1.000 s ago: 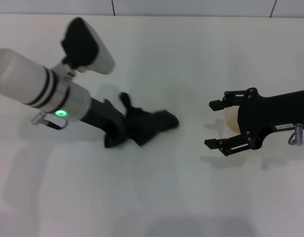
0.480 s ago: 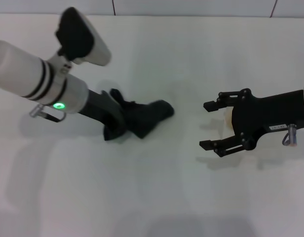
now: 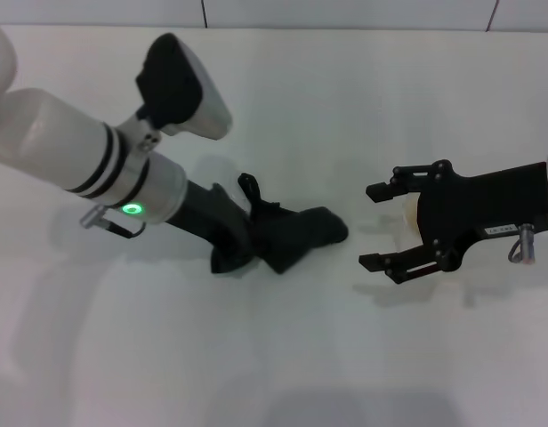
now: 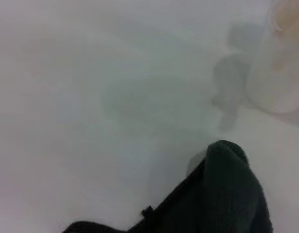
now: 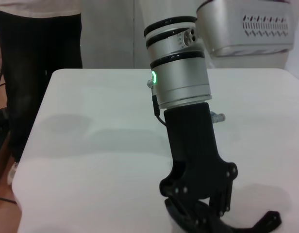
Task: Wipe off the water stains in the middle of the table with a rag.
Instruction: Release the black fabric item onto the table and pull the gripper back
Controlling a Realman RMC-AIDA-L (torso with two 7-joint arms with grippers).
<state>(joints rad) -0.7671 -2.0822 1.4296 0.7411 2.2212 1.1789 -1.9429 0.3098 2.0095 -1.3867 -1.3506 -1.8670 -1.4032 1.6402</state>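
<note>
The rag (image 3: 292, 236), clenched in the left end effector (image 3: 247, 245), has slid rightward toward the right end effector (image 3: 376, 227) (fingers spread, unmoved).

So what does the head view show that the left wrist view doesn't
Only the head view shows both arms: the left end effector shut on the rag, and the right end effector open, hovering apart from it. Only the left wrist view shows the pale cup clearly, standing beyond the cloth. Both show the rag on the white table.
</note>
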